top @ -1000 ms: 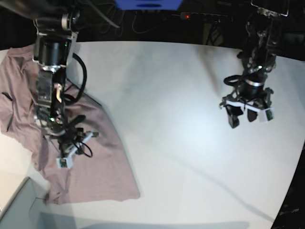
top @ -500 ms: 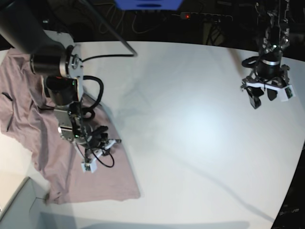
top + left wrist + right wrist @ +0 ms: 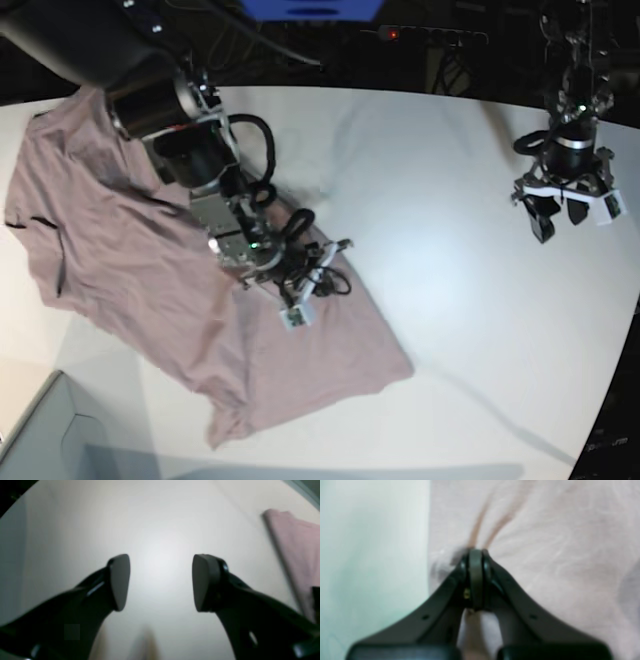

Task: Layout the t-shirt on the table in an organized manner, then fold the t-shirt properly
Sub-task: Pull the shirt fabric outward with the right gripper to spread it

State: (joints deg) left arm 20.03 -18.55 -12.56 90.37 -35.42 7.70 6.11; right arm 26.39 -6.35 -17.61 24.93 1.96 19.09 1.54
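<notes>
Right gripper (image 3: 300, 305) pressed together, empty, its tips pushing down on the mauve t-shirt (image 3: 130, 270) near its edge. Shirt rumpled on the white table (image 3: 420, 200), toward the right arm's side, long axis slanting across. Left gripper (image 3: 566, 210) spread, empty (well apart, over bare tabletop).

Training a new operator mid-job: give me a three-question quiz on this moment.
1. True or false: the left end effector holds the t-shirt.
2. Which end effector is shut and pushing down on the cloth? A) left B) right C) both
3. Fill in: below the left end effector lies only the bare white ____.

Key: 1 false, it hangs open over bare table, apart from the shirt. 2 B. 3 table.
</notes>
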